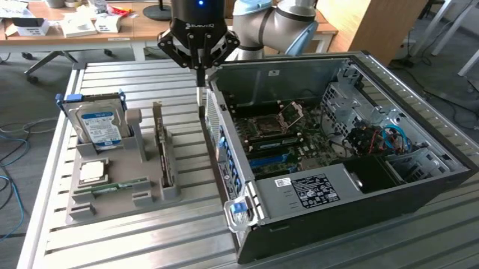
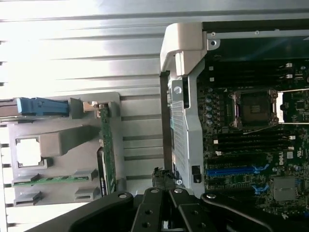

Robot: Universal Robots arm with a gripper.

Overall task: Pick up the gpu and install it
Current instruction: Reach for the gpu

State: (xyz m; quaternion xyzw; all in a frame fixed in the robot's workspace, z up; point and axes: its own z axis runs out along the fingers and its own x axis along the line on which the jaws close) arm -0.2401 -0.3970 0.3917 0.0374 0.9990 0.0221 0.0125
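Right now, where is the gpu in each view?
Exterior view: gpu stands on edge in the grey holder, at the exterior view's left of the computer case.
Wrist view: edge-on green strip along the holder's side nearest the case.
Shared landmark: the blue-bracketed hard drive.

Exterior view high, angled down, wrist view nearer, facing straight down, both sharing computer case (image 1: 351,221), parts holder (image 1: 138,159)

Ribbed metal table (image 1: 134,241), matt plastic holder (image 1: 112,199)
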